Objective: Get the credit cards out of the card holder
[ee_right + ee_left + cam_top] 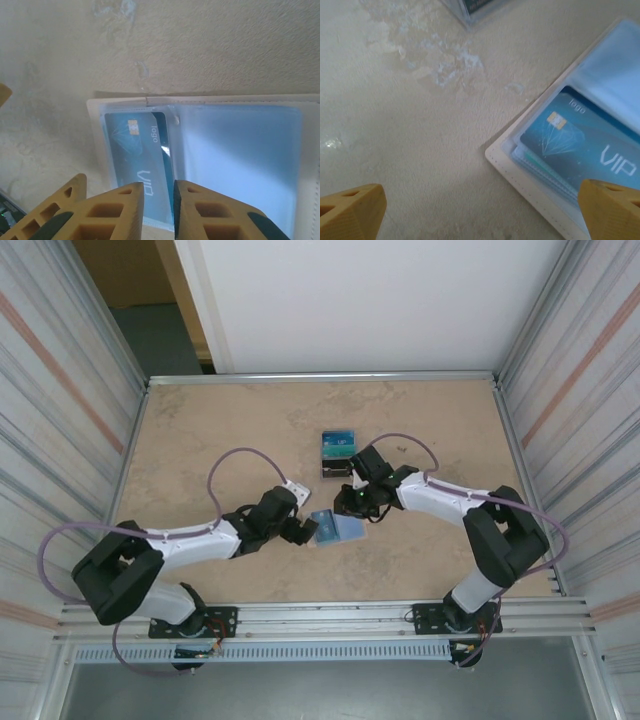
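credit card (575,145) in card holder (520,176) reads "logo" and "vip".

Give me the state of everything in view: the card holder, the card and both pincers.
card holder: open, lying flat on the table.
VIP card: face up, inside the holder's pocket.
left pincer: wide open at the holder's corner.
right pincer: jaws nearly together at the card's edge; grip unclear.
teal item: in a clear box on the table beyond the holder, untouched.
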